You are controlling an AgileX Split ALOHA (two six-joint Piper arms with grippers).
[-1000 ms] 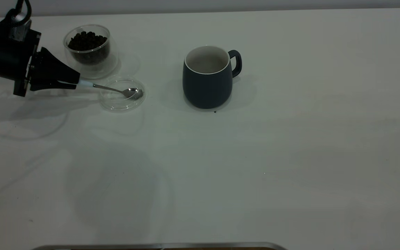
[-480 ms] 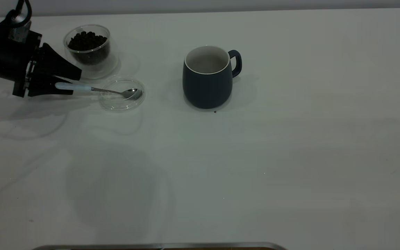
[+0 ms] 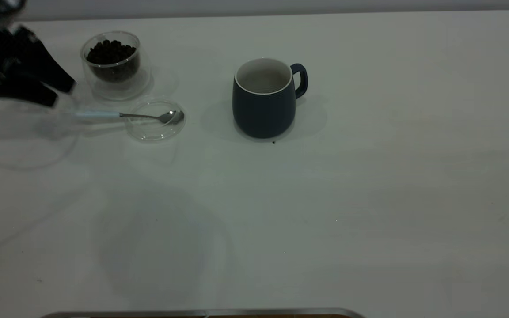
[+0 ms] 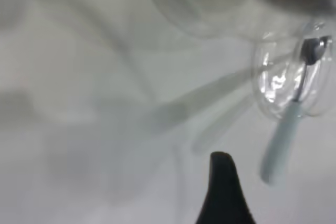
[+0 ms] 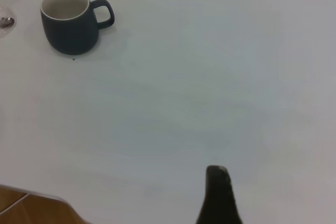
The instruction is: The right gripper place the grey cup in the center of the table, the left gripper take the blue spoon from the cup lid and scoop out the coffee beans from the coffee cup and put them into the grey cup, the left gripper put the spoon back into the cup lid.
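Blue spoon point(image 3: 124, 115) resting bowl-down in the cup lid point(image 3: 155, 128), free of any grip.
Its long axis runs handle-first toward the left gripper point(image 3: 58, 92), the nearer tool, whose jaws stand parted just beside and above the handle tip, holding nothing.

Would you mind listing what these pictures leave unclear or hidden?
- Left gripper: motion-blurred at the exterior view's left edge; the left wrist view shows one finger.
- Right gripper: only one dark fingertip shows in the right wrist view, cut by the edge.
- Grey cup: its bottom is hidden by its wall in both views, so beans inside cannot be confirmed.
- Coffee cup: smeared at the left wrist view's edge.
- Blue spoon bowl contents: too small.
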